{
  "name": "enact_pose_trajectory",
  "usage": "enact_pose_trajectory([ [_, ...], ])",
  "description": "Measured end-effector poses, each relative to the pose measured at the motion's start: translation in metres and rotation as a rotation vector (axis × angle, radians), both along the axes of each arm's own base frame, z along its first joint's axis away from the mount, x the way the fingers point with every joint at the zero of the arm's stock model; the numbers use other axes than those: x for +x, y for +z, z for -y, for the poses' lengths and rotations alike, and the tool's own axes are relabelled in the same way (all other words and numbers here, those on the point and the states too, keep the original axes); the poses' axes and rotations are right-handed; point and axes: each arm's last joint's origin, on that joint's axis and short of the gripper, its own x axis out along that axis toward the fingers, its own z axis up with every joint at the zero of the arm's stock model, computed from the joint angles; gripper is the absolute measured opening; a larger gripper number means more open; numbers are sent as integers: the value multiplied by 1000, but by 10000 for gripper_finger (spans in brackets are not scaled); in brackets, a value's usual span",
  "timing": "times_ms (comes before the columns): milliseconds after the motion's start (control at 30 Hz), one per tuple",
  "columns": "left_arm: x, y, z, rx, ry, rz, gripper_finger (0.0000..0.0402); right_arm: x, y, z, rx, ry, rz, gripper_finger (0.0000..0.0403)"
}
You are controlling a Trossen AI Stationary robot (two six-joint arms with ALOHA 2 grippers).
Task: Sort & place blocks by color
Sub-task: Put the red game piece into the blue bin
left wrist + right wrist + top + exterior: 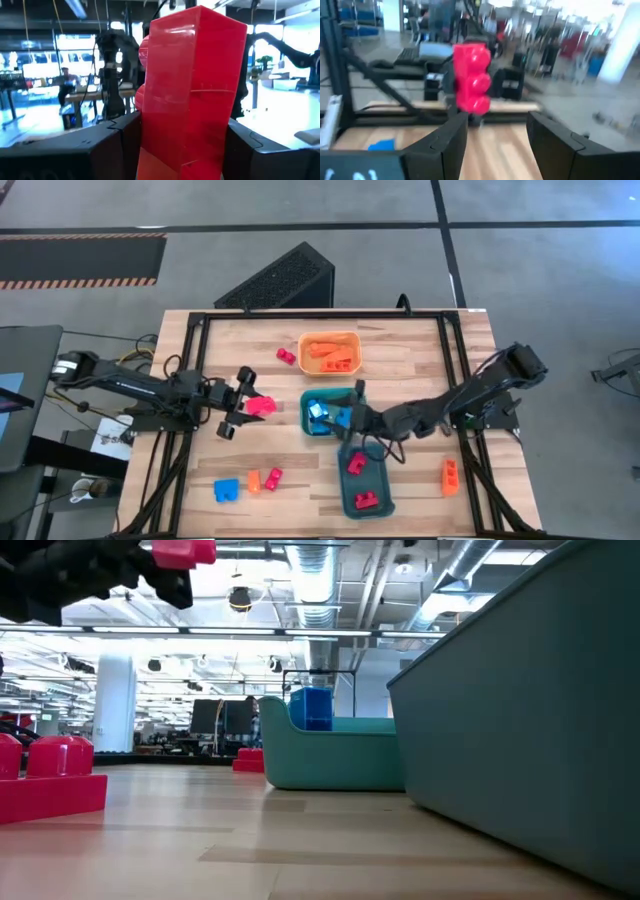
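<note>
Red block [192, 90] fills the left wrist view; we're holding it in the left gripper [243, 406] fingers, lifted over the tabletop's left half. Right gripper [352, 420] is hovering by the trays, fingers parted, empty. We're keeping the grip level en route to the dark teal tray [380, 478].

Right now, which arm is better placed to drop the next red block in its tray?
The left. Its gripper already holds a red block above the table, left of the trays. The right gripper is empty, over the tray of blue blocks.
</note>
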Motion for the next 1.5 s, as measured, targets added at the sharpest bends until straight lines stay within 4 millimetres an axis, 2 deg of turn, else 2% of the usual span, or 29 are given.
enact_pose_trajectory([
  [100,4,2,1,5,-20,-1,168,15,-9,11,-39,22,51,224],
  [267,14,1,2,16,-37,-36,168,35,-25,34,-10,120,100,224],
  [533,31,5,5,20,-82,-66,168,46,-29,49,-18,300,212,236],
  [700,43,4,6,23,-89,-97,168,56,-31,49,32,291,221,266],
  [867,53,2,8,33,-105,-121,166,67,-29,38,39,330,203,310],
  [900,55,2,8,33,-104,-126,153,69,-27,36,43,340,207,321],
  [933,56,2,8,30,-107,-128,110,70,-25,34,46,344,208,332],
  [967,57,2,8,30,-109,-126,98,71,-22,32,46,348,206,342],
  [1167,61,5,9,36,-125,-122,101,78,-15,30,82,352,160,378],
  [1333,64,5,9,37,-124,-125,101,82,-16,36,145,338,111,356],
  [1500,65,6,9,33,-105,-127,101,82,-15,37,166,337,116,280],
])
